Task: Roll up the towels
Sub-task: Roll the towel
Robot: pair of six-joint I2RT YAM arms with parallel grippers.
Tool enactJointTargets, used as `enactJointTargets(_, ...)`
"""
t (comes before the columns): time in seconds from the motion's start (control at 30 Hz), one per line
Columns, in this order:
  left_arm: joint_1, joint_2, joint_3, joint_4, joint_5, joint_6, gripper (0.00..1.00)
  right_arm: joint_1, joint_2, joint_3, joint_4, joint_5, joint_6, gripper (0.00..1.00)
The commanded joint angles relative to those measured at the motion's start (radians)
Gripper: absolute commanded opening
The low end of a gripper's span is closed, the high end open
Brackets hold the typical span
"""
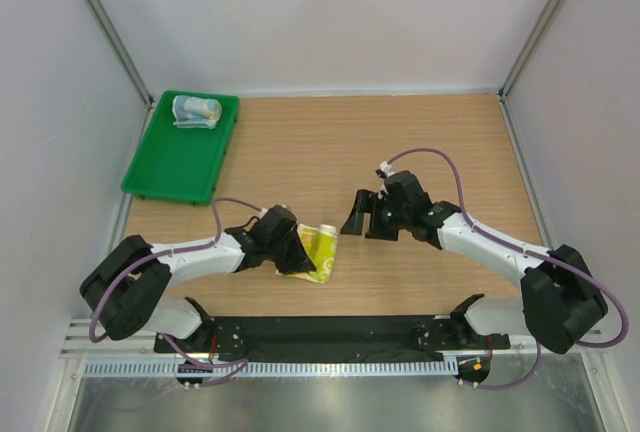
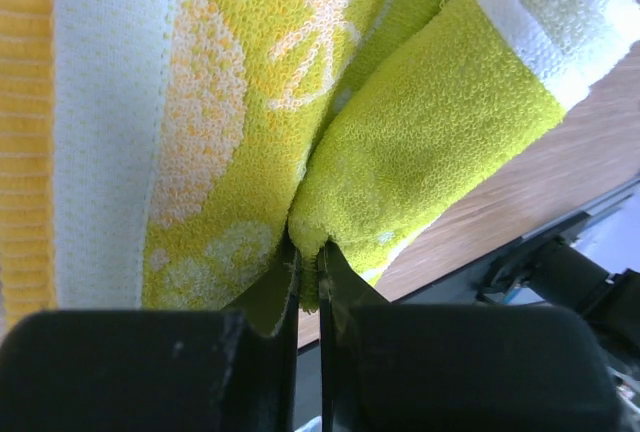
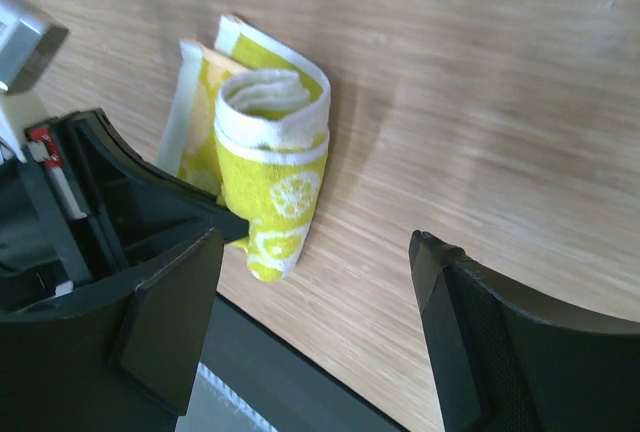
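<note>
Where the yellow-green towel [image 1: 320,250] lies: on the wooden table [image 1: 400,142], off the green tray [image 1: 160,177], nearer the arm bases than the tray and to its right, apart from it.
Shape of the yellow-green towel: mostly rolled. The right wrist view shows a spiral of white-edged layers at one end of the roll [image 3: 270,182], with a flatter flap of the same cloth lying against its side.
Left gripper [image 1: 300,257]: reaches in from the tray's side of the towel. Its jaws are pressed together on a fold of the yellow-green cloth [image 2: 420,142], and the left wrist view shows the fabric pinched between the two fingertips [image 2: 308,262].
Right gripper [image 1: 365,220]: on the side of the yellow-green towel away from the tray, just beside the roll and not touching it. Its jaws stand wide apart with nothing between them but bare wood and the roll farther off [image 3: 318,242].
Light blue towel [image 1: 196,111]: inside the tray, at its far end, lying as a short rolled bundle.
Tray: at the far left of the table, its long side running away from the arms.
</note>
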Motion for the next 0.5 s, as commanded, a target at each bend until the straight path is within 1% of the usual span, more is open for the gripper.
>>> enactJointTargets(0.0,0.007,-0.012,-0.020,0.074,0.064,-0.061,0.00,0.004,-0.018,-0.048,0.122,-0.085,0.031,0.82)
enactJointTargets(0.17,0.015,0.014,-0.032,0.077,0.069,-0.086,0.00,0.014,0.006,-0.122,0.237,-0.148,0.067,0.78)
enactJointTargets(0.2,0.017,0.018,-0.031,0.076,0.069,-0.090,0.00,0.025,0.015,-0.131,0.297,-0.156,0.068,0.76)
enactJointTargets(0.27,0.021,0.027,-0.032,0.062,0.066,-0.093,0.00,0.031,0.034,-0.151,0.337,-0.165,0.067,0.75)
enactJointTargets(0.47,0.023,0.046,-0.031,0.051,0.063,-0.089,0.00,0.060,0.152,-0.168,0.458,-0.175,0.056,0.72)
